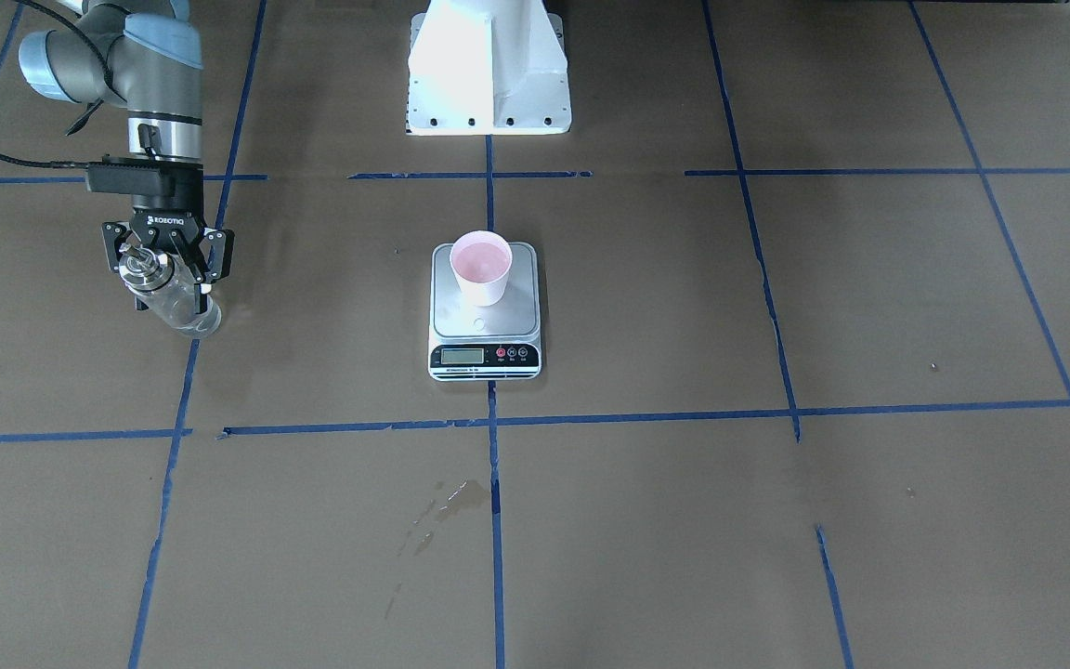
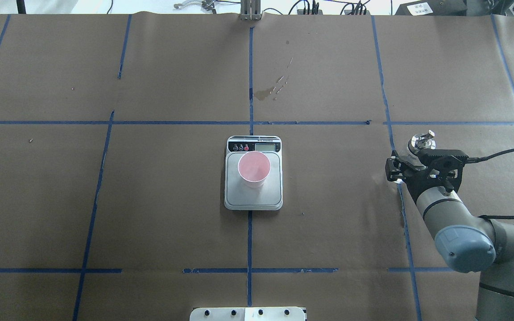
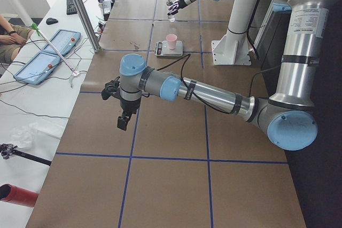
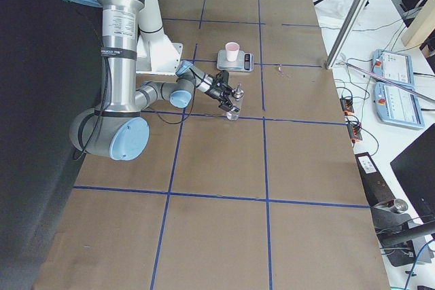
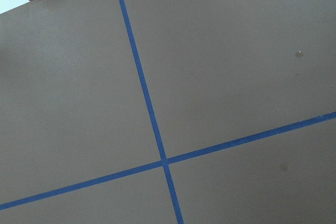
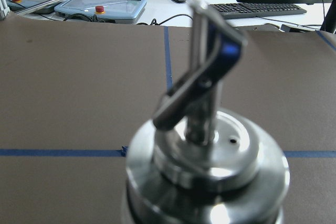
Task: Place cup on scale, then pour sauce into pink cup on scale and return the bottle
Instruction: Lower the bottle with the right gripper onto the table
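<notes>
The cup sat on the scale. The right gripper was closed around the bottle, far off to the side. I think it next had to let go of the bottle where it was. There was one cup, one scale and one bottle. The left gripper was open.

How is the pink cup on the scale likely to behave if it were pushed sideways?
The cup looks small and thin-walled, so probably light. It may slide on the smooth steel platform of the scale, and its narrower base suggests it could tip.
</notes>
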